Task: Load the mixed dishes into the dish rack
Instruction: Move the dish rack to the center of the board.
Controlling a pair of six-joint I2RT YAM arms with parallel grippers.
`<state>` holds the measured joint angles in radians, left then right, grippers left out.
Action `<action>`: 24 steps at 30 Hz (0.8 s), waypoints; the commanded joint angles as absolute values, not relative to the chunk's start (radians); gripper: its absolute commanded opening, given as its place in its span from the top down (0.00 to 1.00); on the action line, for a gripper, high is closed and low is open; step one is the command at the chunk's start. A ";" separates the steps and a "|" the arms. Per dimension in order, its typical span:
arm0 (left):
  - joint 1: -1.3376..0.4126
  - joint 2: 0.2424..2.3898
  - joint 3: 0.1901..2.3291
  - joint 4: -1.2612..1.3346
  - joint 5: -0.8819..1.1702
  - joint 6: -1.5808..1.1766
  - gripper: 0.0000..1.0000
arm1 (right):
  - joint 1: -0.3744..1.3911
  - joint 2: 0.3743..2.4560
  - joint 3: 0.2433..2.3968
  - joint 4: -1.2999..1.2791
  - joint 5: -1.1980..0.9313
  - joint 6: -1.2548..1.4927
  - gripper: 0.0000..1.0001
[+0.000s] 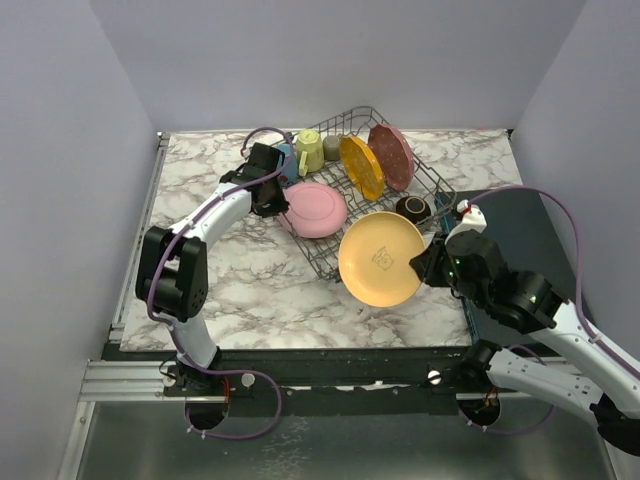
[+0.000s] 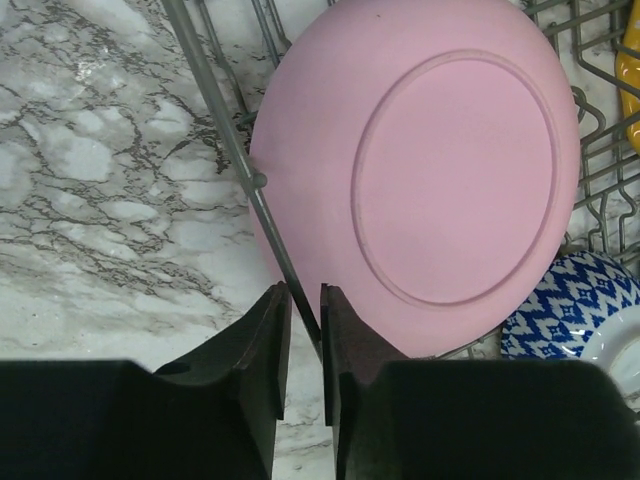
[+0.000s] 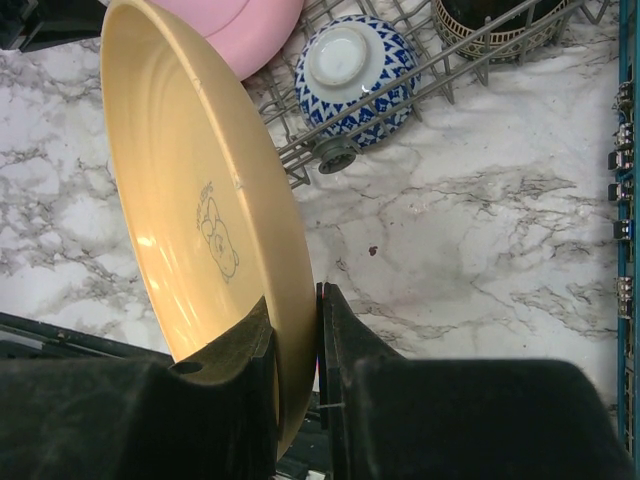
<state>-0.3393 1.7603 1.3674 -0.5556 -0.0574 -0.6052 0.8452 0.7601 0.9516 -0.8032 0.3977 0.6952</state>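
Centre frame, right gripper (image 3: 298,300) clamps yellow plate (image 3: 190,200) beside rack (image 2: 226,130); left gripper (image 2: 305,300) straddles rack's edge wire, grip unclear; pink plate (image 2: 450,180) inside.

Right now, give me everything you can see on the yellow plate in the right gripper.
The yellow plate is round, pale yellow, glossy, ceramic by the look, with a shallow well, a raised rim and a small line-drawn mark at its centre. No chips show. It is tilted on edge, inner face toward the top camera, at the near corner of the dish rack. The right gripper pinches its rim. Whether it touches the rack I cannot tell.
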 commanded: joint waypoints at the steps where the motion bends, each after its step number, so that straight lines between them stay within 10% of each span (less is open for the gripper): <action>1: -0.331 1.786 1.395 -0.553 -0.032 -0.588 0.83 | 0.851 0.749 0.945 -0.788 0.381 0.717 1.00; 7: -0.328 1.736 1.338 -0.555 -0.034 -0.590 1.00 | 0.851 0.745 0.948 -0.789 0.379 0.718 1.00; 24: -0.327 1.376 0.950 -0.531 -0.027 -0.719 1.00 | 0.851 0.820 0.967 -0.737 0.408 0.679 1.00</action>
<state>-0.3351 1.5078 1.0336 -0.3820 -0.0326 -0.7490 0.8452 0.7979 0.9318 -0.7925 0.3805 0.7025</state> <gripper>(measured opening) 0.043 0.190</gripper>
